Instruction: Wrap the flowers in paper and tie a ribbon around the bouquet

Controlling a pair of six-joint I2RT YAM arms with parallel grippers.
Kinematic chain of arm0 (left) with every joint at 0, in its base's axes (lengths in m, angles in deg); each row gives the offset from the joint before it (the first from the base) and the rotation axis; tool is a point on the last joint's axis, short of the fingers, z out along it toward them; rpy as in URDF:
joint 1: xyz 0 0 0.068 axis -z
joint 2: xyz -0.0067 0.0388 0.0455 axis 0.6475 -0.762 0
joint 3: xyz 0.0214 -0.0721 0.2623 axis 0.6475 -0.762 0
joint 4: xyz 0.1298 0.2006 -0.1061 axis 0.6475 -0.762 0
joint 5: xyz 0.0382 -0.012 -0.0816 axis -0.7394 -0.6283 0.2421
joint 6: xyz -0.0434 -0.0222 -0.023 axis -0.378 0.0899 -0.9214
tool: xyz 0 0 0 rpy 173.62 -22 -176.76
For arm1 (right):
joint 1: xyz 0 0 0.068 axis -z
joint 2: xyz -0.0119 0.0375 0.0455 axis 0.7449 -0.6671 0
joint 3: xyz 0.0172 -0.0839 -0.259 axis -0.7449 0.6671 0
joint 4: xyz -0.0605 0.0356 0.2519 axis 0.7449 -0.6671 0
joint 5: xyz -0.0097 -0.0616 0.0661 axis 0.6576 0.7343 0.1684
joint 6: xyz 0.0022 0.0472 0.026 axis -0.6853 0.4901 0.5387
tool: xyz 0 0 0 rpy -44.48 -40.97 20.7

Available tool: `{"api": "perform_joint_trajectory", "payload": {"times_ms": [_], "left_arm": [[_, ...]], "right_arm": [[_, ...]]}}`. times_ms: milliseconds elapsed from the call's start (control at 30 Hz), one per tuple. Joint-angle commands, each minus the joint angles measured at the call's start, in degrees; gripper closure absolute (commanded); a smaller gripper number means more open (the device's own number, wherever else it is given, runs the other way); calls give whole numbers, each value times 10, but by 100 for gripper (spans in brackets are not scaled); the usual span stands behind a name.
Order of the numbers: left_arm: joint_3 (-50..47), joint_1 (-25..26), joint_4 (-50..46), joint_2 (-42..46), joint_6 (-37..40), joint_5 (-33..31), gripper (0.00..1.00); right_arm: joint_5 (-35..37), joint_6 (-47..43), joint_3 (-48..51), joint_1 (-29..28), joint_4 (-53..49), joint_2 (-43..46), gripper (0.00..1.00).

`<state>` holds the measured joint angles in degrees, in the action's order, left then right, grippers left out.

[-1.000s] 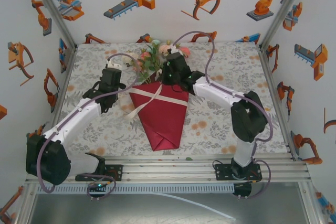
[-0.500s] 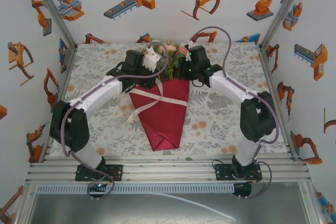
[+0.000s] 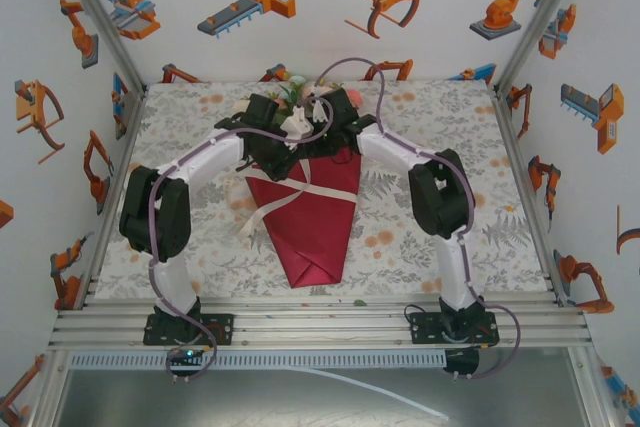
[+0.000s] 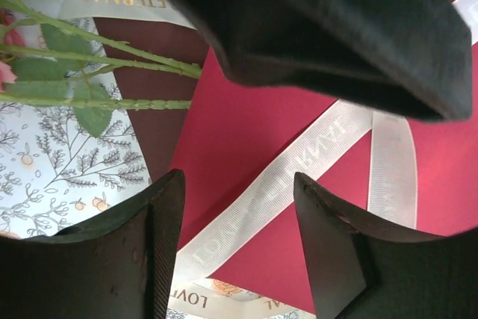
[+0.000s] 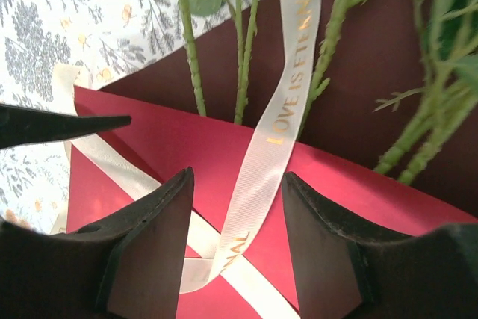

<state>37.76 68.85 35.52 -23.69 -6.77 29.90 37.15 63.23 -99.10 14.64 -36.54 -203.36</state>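
The bouquet lies mid-table, its dark red paper (image 3: 312,227) folded into a cone pointing at me. The flowers (image 3: 284,82) peek out behind both wrists. A cream ribbon (image 3: 290,190) crosses the cone. My left gripper (image 3: 288,155) hangs open over the cone's mouth; in its wrist view the gripper (image 4: 239,211) straddles the ribbon (image 4: 299,162) on the paper (image 4: 246,117), with green stems (image 4: 112,65) to the left. My right gripper (image 3: 327,147) is open too; the right gripper (image 5: 237,211) has a raised ribbon (image 5: 287,95) strand loose between its fingers, above the paper (image 5: 172,147) and stems (image 5: 188,42).
The floral tablecloth (image 3: 430,227) spreads round the cone. Printed walls close in the left, right and back. An aluminium rail (image 3: 320,325) runs along the near edge. The two wrists sit almost touching; the left fingertip (image 5: 67,126) pokes into the right wrist view.
Both arms came down over the cone's mouth, the left one from a little further left. Both pairs of jaws opened wider. The ribbon's loose end shifted slightly on the cone.
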Motion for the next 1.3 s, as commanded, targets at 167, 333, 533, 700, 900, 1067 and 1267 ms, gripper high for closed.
{"api": "perform_joint_trajectory", "payload": {"times_ms": [167,333,533,700,900,1067,1267], "left_arm": [[17,2,-25,-35,51,45,37],[31,2,-74,-53,57,66,39],[40,3,-94,-71,54,88,41],[47,5,-93,-82,50,84,59],[44,4,-92,-64,51,89,99],[17,5,-77,-22,33,137,100],[-68,15,18,41,-32,196,98]], "right_arm": [[-5,24,-28,-6,-27,-25,54],[-2,28,-44,-8,-41,-39,75],[4,25,-53,-9,-53,-39,71],[14,13,-43,-17,-58,-40,57],[13,19,-46,-20,-57,-43,68],[-4,45,-50,-17,-45,-17,97],[-3,166,21,-4,59,62,100]]}}
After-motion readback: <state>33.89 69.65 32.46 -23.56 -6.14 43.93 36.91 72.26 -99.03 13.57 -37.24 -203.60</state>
